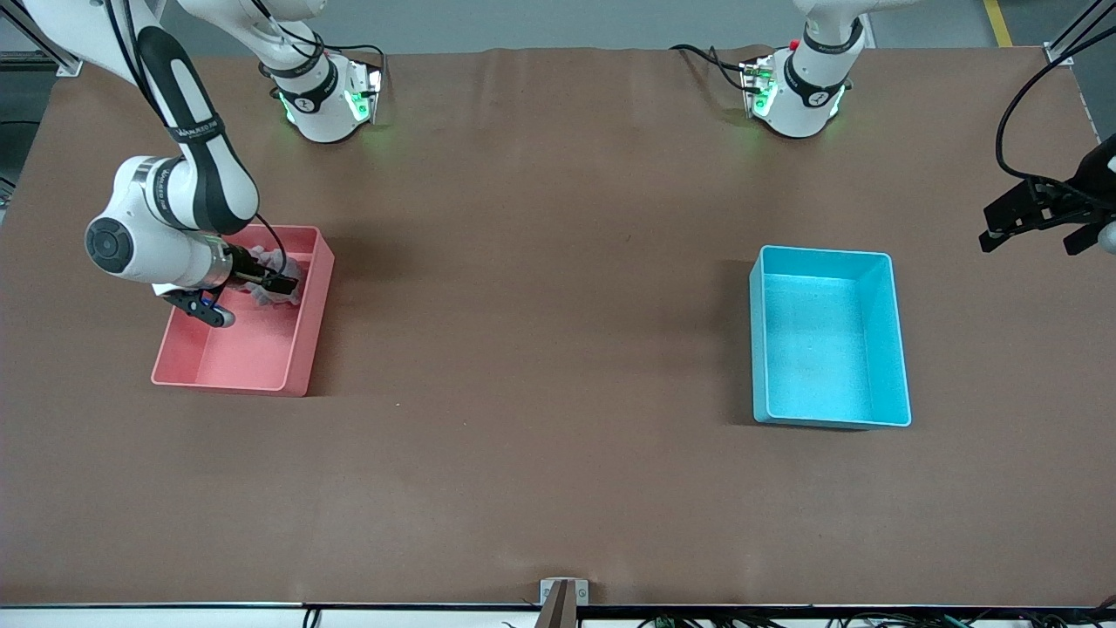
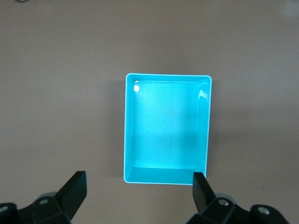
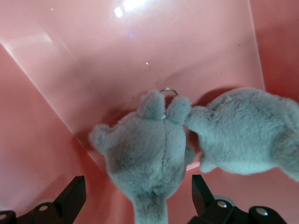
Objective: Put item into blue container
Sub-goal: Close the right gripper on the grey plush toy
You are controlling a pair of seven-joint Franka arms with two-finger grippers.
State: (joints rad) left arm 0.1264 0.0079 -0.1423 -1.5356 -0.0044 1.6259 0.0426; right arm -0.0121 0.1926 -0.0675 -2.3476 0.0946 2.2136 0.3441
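Plush toys [image 3: 154, 154] half hidden by right gripper [image 1: 261, 292].

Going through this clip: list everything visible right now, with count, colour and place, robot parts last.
blue container: one, light cyan-blue, nothing in it, toward the left arm's end of the table.
pink bin: one, pink-red, toward the right arm's end.
plush toys: two, grey, furry, one with a small metal ring, lying in the pink bin.
table: one, brown cover.
right gripper: one, black fingers, open, down in the pink bin with its fingers either side of one plush toy.
left gripper: one, black fingers, open, holding nothing, waiting above the table by the blue container.
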